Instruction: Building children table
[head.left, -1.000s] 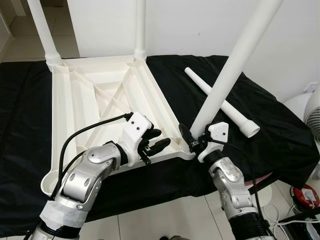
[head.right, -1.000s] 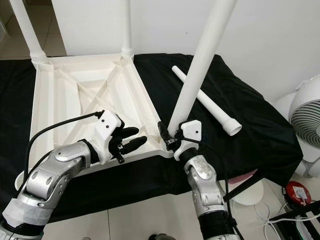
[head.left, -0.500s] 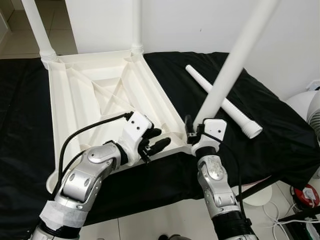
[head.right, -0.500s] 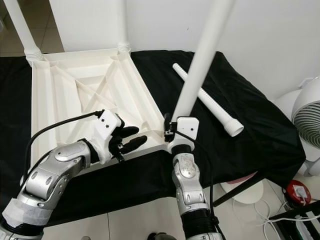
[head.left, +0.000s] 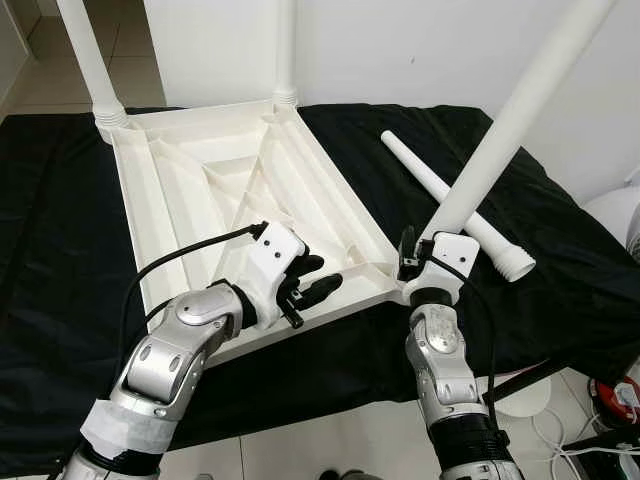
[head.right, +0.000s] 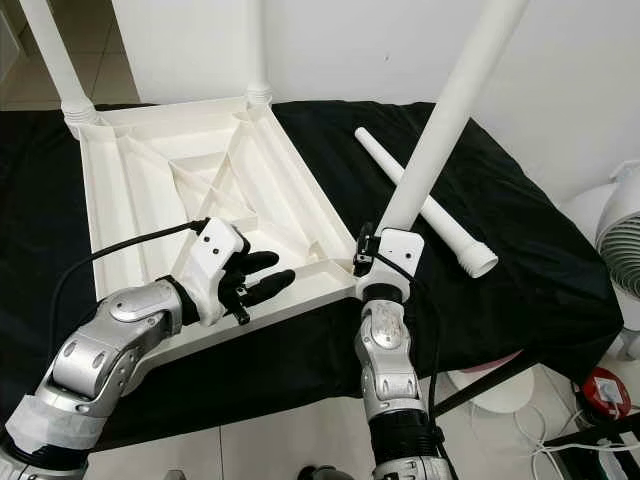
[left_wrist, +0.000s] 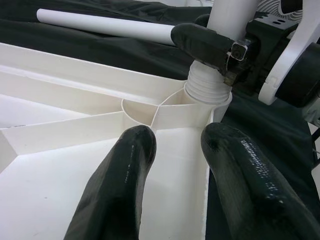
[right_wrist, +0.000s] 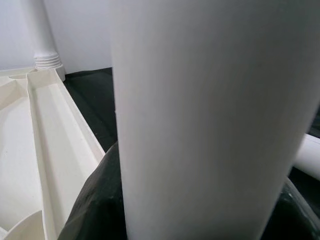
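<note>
Our right gripper (head.left: 412, 262) was clamped on the lower end of a white table leg (head.left: 505, 130), its black fingers (left_wrist: 202, 44) pressed to either side of the tube just above the threaded collar; the leg's long axis ran on a slant, foot end up and away toward our right, collar end down at the near right corner socket (left_wrist: 202, 97) of the tabletop (head.left: 215, 200); in the left wrist view the collar sat at the mouth of that socket, though we could not tell how deep it went. Our left gripper (head.left: 318, 285) hovered low over the near edge of the tabletop, fingers spread apart and holding nothing, their tips pointing toward that same corner. The tabletop lay upside down on the black cloth (head.left: 50, 230), ribbed underside up, its shallow compartments bare; two more legs stood upright in the far corners, the far left leg (head.left: 88, 55) and the far right leg (head.left: 285, 45). Off to our right a spare leg (head.left: 455, 210) lay flat on the cloth, narrow end pointing away, wide collar end toward us, passing behind the held leg. A white fan (head.right: 622, 235) stood on the floor beyond the cloth's right edge.
</note>
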